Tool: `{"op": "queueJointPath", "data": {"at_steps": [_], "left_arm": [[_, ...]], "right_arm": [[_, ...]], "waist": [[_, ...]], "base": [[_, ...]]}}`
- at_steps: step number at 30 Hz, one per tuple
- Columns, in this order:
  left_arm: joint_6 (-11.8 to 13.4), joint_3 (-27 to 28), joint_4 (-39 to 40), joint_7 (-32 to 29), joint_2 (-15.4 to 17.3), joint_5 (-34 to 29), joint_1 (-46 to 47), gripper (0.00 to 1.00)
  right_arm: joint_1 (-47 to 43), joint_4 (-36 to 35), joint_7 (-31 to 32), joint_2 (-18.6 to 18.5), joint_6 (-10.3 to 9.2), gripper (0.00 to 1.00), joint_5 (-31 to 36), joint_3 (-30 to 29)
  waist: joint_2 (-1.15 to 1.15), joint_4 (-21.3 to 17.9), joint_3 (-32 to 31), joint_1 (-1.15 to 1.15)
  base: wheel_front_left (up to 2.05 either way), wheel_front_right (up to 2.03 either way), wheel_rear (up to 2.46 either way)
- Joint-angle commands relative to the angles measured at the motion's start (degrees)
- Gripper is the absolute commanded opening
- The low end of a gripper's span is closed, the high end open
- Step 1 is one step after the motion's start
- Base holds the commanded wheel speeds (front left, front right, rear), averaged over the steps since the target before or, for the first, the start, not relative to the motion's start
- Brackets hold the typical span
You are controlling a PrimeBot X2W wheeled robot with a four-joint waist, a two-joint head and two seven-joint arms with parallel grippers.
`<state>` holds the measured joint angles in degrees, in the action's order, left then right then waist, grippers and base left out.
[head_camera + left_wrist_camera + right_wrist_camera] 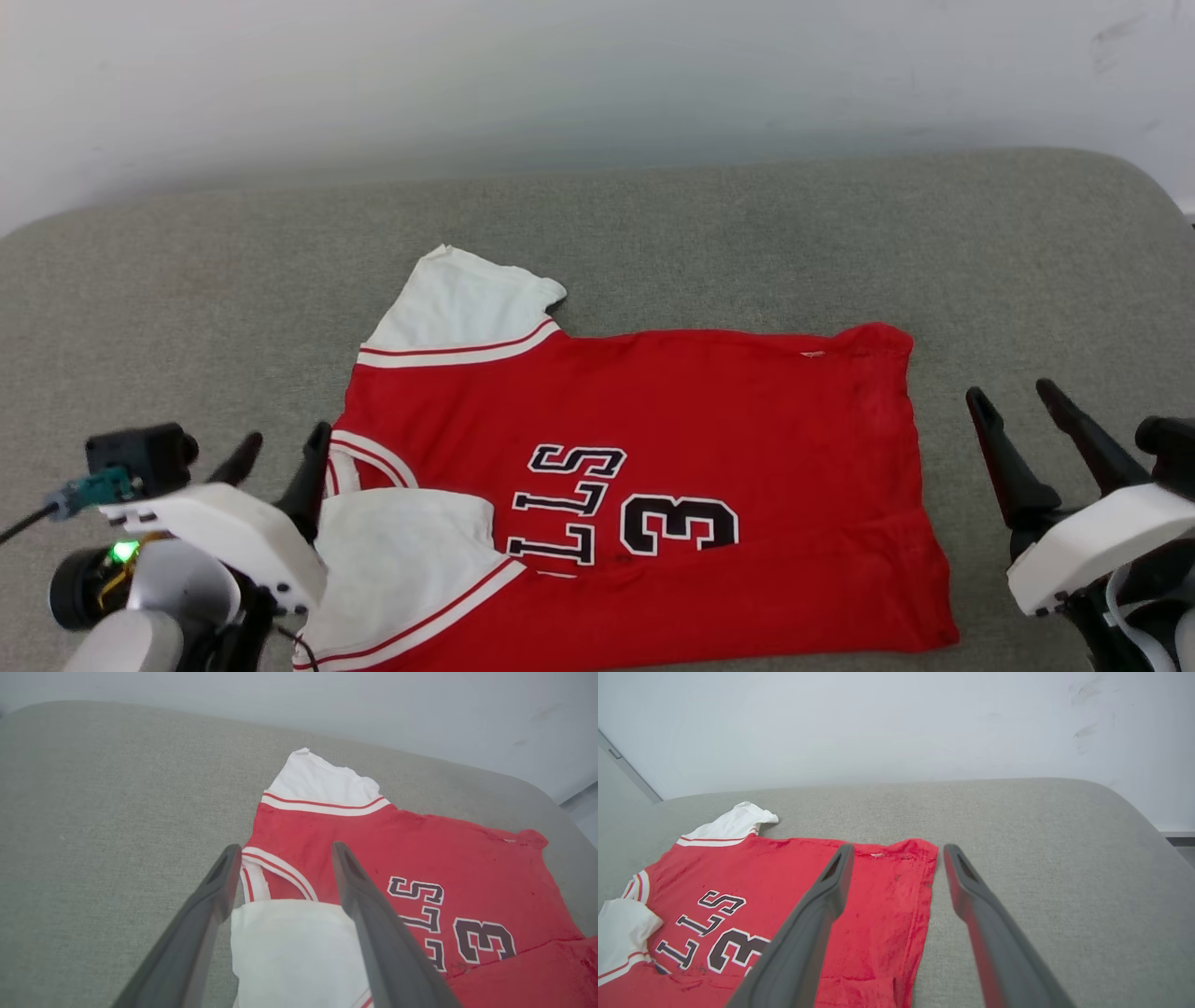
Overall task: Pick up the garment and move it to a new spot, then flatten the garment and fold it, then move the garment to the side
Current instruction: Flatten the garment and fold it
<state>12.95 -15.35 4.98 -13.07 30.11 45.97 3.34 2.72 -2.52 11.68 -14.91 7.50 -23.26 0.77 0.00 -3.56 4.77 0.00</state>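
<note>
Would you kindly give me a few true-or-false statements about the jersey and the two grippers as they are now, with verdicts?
1. The red jersey lies on a grey fabric cushion. True.
2. The left gripper is shut on the jersey. False: it is open and holds nothing.
3. The jersey's near edge is folded up over its printed front. True.
4. The right gripper rests on the number 3. False: it is open, beside the jersey and off the cloth.

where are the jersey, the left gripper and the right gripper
jersey (709,401), head view, on the red fabric at mid-body
left gripper (287,437), head view, midway between its open fingertips
right gripper (1008,388), head view, midway between its open fingertips
</note>
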Motion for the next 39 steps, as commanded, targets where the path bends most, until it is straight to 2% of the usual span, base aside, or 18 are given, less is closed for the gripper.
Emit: {"op": "queueJointPath", "data": {"at_steps": [1, 5, 8, 14, 19, 25, 29, 32, 35, 38, 39], "left_arm": [[0.6, 0.5, 0.1, 1.1, 0.2, -1.2, 2.5, 1.00], [1.4, 1.4, -0.4, 3.4, -0.7, -3.3, 8.9, 1.00], [1.4, 2.1, -1.4, 3.1, 0.0, -4.1, 14.9, 1.00], [-1.5, 1.6, -5.9, -1.8, 3.2, -4.7, 27.2, 1.00], [-5.6, 0.3, -10.9, -11.2, 6.7, -2.5, 37.5, 1.00], [-9.4, -2.4, -15.7, -27.7, 12.0, 0.5, 46.7, 1.00], [-8.4, -4.3, -17.7, -38.6, 15.5, 0.8, 50.2, 1.00], [-7.2, -5.1, -18.5, -43.8, 17.5, 0.8, 50.9, 1.00], [-5.6, -5.7, -19.6, -48.0, 18.1, 1.9, 49.8, 1.00], [-3.6, -6.7, -20.8, -52.4, 16.4, 4.1, 46.8, 1.00], [-3.3, -6.9, -20.7, -53.0, 15.8, 4.7, 45.9, 0.50]], "right_arm": [[1.4, -1.1, -1.7, 0.9, -0.02, 1.00, 1.0, -0.6], [3.5, -4.3, -4.9, 3.0, -0.02, 1.00, 3.5, -2.3], [5.8, -6.8, -6.2, 4.2, -0.02, 1.00, 4.3, -2.8], [10.2, -9.4, -8.5, 5.4, -0.02, 1.00, 5.1, -2.6], [12.2, -9.0, -9.4, 5.7, -0.02, 1.00, 4.9, -2.0], [13.0, -7.6, -10.4, 6.3, -0.02, 1.00, 4.0, -1.3], [13.1, -6.9, -11.1, 6.7, -0.02, 1.00, 3.3, -0.6], [13.4, -6.4, -11.7, 6.7, -0.02, 1.00, 2.6, -0.2], [13.7, -5.7, -12.0, 6.6, -0.02, 1.00, 2.1, -0.2], [13.8, -5.0, -12.3, 6.4, -0.03, 1.00, 1.6, -0.1], [13.9, -4.7, -12.2, 6.3, -0.02, 1.00, 1.3, 0.0]], "waist": [[0.00, -1.5, 1.8, 0.00], [0.00, -3.7, 5.9, 0.00], [0.00, -5.6, 10.5, 0.00], [0.00, -9.3, 18.8, 0.00], [0.00, -12.2, 22.7, 0.00], [0.00, -15.0, 25.6, 0.00], [0.00, -16.5, 27.2, 0.00], [0.00, -17.4, 28.5, 0.00], [0.00, -17.8, 29.5, 0.00], [0.00, -18.0, 29.9, 0.00], [0.00, -18.0, 30.0, 0.00]], "base": [[0.00, 0.00, 0.00], [0.00, 0.00, 0.00], [0.00, 0.00, 0.00], [0.00, 0.00, 0.00], [0.00, 0.00, 0.00], [0.00, 0.00, 0.00], [0.00, 0.00, 0.00], [0.00, 0.00, 0.00], [0.00, 0.00, 0.00], [0.00, 0.00, 0.00], [0.00, 0.00, 0.00]]}}
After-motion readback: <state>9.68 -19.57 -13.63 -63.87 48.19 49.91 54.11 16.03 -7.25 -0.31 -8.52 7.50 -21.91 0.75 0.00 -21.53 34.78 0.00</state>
